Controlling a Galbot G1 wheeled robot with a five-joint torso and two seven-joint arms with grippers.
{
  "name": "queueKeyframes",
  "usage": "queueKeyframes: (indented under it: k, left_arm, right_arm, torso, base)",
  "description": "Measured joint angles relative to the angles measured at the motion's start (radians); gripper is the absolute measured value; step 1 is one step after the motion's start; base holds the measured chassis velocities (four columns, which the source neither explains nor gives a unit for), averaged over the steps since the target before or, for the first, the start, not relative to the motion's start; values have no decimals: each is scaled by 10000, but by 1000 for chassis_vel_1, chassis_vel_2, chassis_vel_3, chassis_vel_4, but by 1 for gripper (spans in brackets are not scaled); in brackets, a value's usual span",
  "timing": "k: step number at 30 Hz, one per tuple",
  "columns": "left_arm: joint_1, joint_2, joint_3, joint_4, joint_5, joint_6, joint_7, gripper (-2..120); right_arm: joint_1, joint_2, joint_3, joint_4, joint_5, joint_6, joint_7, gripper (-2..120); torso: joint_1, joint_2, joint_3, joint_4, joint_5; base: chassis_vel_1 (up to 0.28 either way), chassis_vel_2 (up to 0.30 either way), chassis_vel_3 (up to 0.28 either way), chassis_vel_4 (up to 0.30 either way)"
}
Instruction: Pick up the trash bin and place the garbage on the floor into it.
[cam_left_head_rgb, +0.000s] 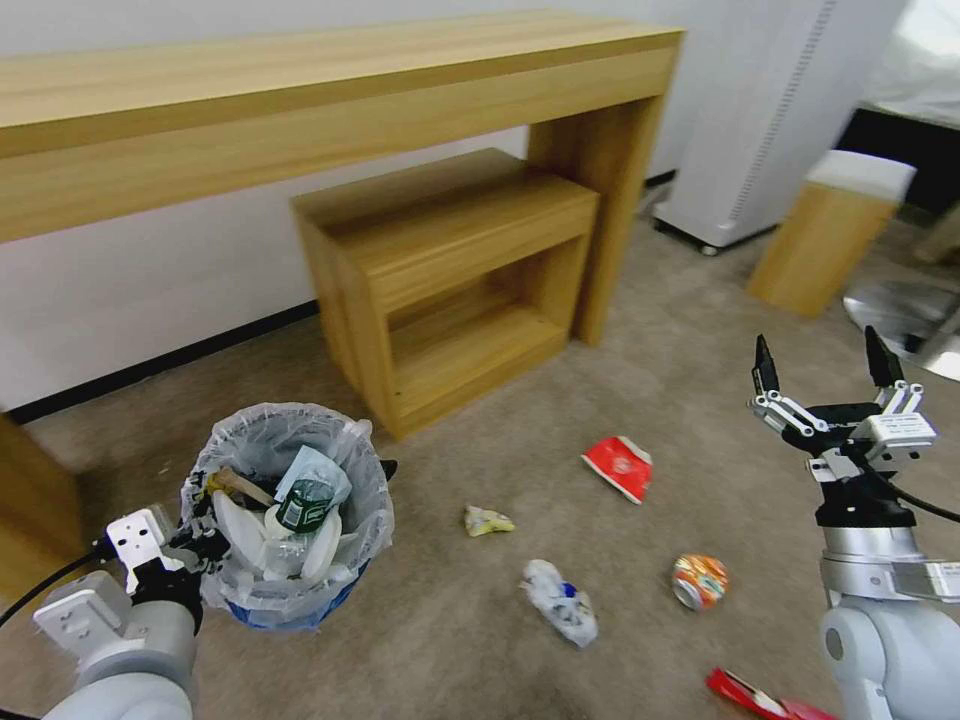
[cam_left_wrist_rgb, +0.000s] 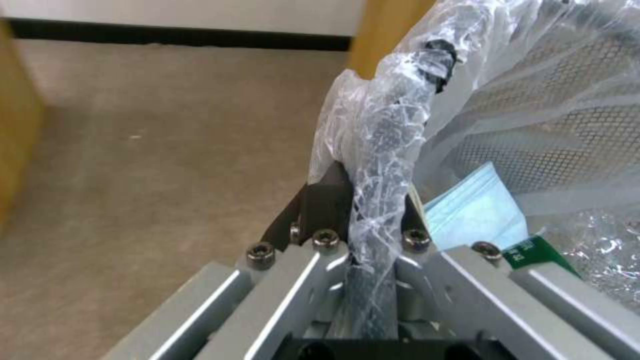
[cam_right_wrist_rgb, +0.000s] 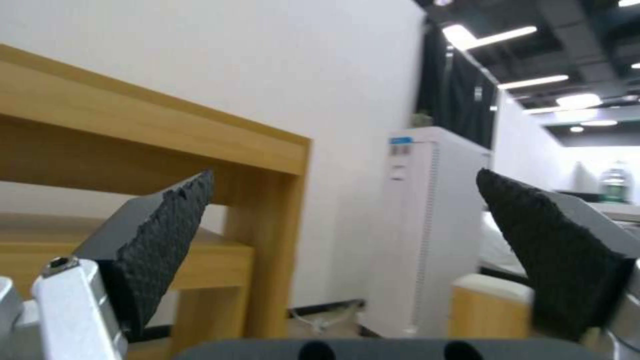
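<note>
Litter is lying scattered over the beige carpet (cam_left_head_rgb: 620, 370) between the two arms: a red wrapper (cam_left_head_rgb: 620, 467), a small yellowish scrap (cam_left_head_rgb: 487, 520), a crumpled blue-white plastic bag, a dented orange can (cam_left_head_rgb: 699, 581) and another red wrapper (cam_left_head_rgb: 755, 696) at the near edge, all well apart from one another. Behind them a low wooden shelf unit (cam_left_head_rgb: 450, 280) is standing tucked under a long wooden table (cam_left_head_rgb: 300, 100) against the white wall, with a white cabinet (cam_left_head_rgb: 770, 110) and a wooden stool (cam_left_head_rgb: 830, 230) off to the right.

The bin (cam_left_head_rgb: 290, 510) is being held up at lower left, mouth facing up, its clear liner (cam_left_wrist_rgb: 380, 130) bunched over the rim. Inside, a green-labelled bottle (cam_left_head_rgb: 305, 500) is standing roughly on end, beside white slippers (cam_left_head_rgb: 320, 545), a wooden stick (cam_left_head_rgb: 240, 485) and a pale-blue mask (cam_left_wrist_rgb: 473, 210). The left pincer (cam_left_wrist_rgb: 363, 200) is clamping the bin's rim, liner and all, one finger on each side of the wall.

The right pincer (cam_left_head_rgb: 825, 365) is hovering above the carpet on the right, fingers (cam_right_wrist_rgb: 160, 235) spread wide apart, pointing up and forward, holding nothing.
</note>
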Motion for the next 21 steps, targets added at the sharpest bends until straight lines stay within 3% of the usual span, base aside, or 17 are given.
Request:
queueKeyframes:
  k: [7,21]
  left_arm:
    - [-5,0,20,-18,-5,0,-2,1]
    - [54,43,-7,-116,-56,6,-20,1]
  right_arm:
    - [-62,18,44,53,4,14,7,100]
    - [-157,-16,-82,146,-29,-4,45,100]
  torso:
    - [0,1,0,-4,1]
    - [0,1,0,1,0]
  base:
    - [-106,-116,-90,-101]
    - [0,0,0,0]
